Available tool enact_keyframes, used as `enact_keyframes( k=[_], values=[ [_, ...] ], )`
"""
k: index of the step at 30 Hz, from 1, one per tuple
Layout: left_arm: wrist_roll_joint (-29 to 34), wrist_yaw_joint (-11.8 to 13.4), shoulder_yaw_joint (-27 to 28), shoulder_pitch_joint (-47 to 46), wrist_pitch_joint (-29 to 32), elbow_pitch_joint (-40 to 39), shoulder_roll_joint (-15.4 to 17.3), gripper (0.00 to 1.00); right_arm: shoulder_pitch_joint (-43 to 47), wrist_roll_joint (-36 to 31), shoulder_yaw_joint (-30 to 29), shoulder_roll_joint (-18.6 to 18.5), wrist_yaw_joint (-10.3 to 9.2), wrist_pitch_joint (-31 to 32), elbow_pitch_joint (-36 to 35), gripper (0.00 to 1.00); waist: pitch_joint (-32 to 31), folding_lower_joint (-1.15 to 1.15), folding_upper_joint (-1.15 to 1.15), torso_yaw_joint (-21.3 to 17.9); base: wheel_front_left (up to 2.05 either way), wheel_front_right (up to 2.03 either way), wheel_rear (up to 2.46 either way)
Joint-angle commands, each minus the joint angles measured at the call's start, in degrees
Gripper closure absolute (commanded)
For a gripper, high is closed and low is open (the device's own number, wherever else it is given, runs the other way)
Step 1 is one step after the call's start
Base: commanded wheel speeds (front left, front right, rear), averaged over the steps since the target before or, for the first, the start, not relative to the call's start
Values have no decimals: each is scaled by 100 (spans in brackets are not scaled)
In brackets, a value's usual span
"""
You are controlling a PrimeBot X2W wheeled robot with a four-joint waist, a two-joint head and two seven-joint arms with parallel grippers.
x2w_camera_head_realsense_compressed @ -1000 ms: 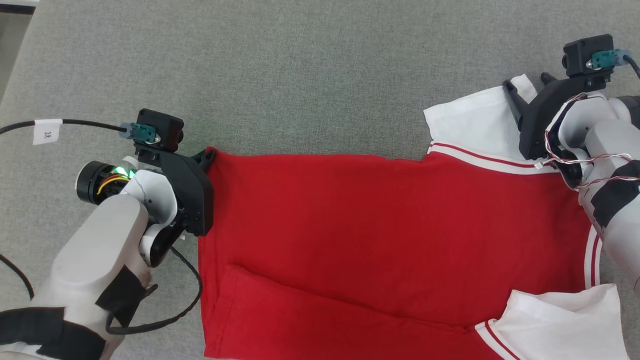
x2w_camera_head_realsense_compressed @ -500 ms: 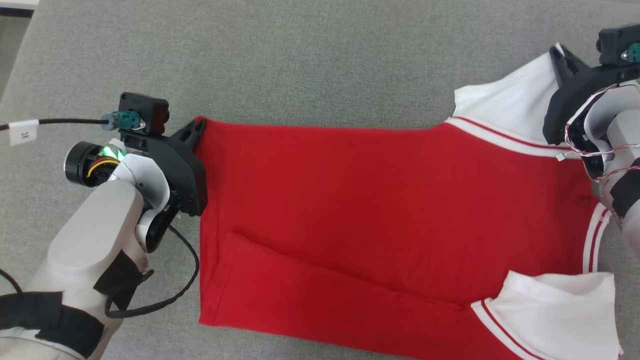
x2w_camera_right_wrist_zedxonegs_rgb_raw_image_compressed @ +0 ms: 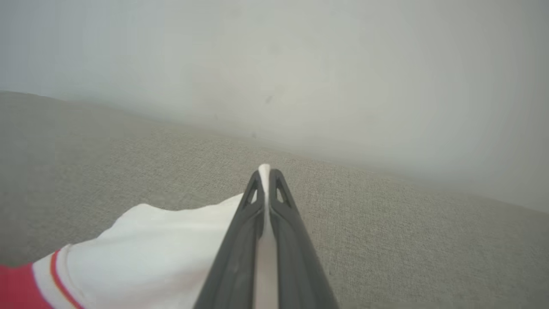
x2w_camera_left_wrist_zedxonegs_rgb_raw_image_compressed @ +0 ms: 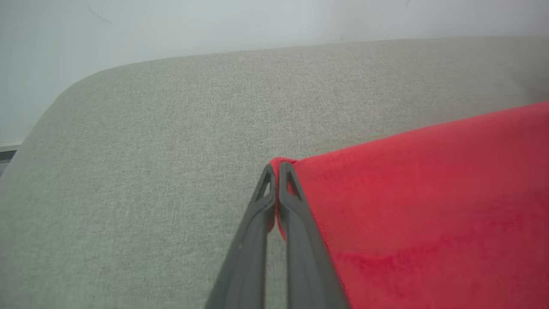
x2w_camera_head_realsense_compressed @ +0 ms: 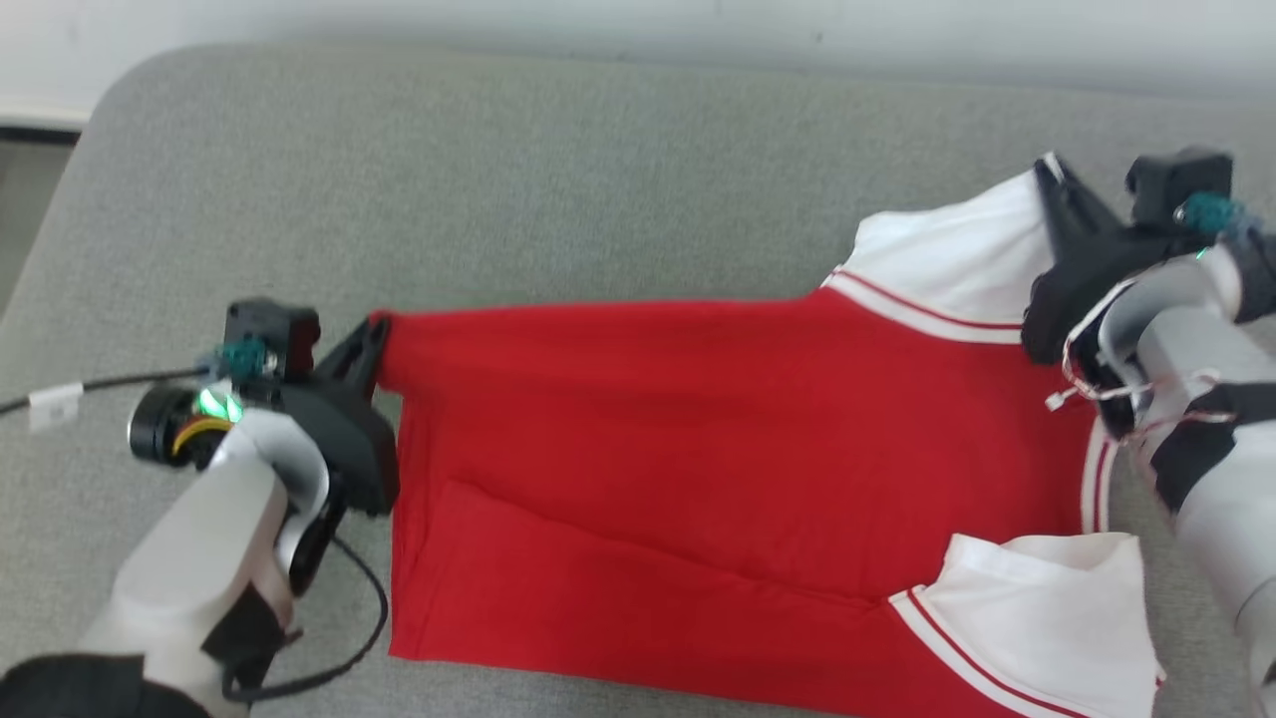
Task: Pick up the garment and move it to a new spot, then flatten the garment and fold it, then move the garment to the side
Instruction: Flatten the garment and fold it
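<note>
Shirt (x2w_camera_head_realsense_compressed: pixel 698 429) in red with white sleeves lies spread across a grey cloth-covered desk (x2w_camera_head_realsense_compressed: pixel 548 179), its hem toward the robot's left and its shoulders toward the right. The left claw (x2w_camera_head_realsense_compressed: pixel 371 334) is pinched tight on the far hem corner; in the left wrist view a nub of red cloth shows between its closed tips. The right claw (x2w_camera_head_realsense_compressed: pixel 1047 175) is clamped on the tip of the far white sleeve (x2w_camera_head_realsense_compressed: pixel 957 254), with white cloth showing between its tips in the right wrist view. The far edge runs nearly straight between the two grips. Along the near side a long red flap (x2w_camera_head_realsense_compressed: pixel 648 558) lies doubled over the body, and the near sleeve (x2w_camera_head_realsense_compressed: pixel 1037 608) rests loose.

This looks like the flattening step. To do it well, both arms should probably draw apart evenly and stay low, so the far edge settles taut and straight. The right grip holds sleeve alone, so a hard pull may stretch the sleeve rather than the body. The doubled flap likely needs smoothing before any fold.
</note>
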Motion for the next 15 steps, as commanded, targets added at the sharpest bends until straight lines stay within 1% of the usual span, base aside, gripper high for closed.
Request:
enact_keyframes(
  k=[1, 5, 8, 11, 15],
  values=[
    [-97, -17, -12, 193, -79, 58, 29, 100, 182, 57, -75, 15, -17, -27, -151, 100, -443, 0, 0, -252, 0, 0, 0],
    [-189, -37, -32, 661, -435, 100, 78, 100, 921, 53, -446, -93, -17, -27, -892, 100, -797, 0, 0, -429, 0, 0, 0],
    [-331, -24, 60, 1057, -666, 100, 129, 100, 1578, 7, -766, -97, -17, -28, -1408, 100, -1017, 0, 0, -537, 0, 0, 0],
    [-463, -25, 195, 1469, -805, 66, 142, 100, 2248, 31, -1095, -9, -17, -30, -1820, 100, -1195, 0, 0, -622, 0, 0, 0],
    [-479, 62, 412, 2034, -875, -67, 169, 100, 3136, -19, -1587, 159, -17, -29, -2237, 100, -1400, 0, 0, -719, 0, 0, 0]
  ],
)
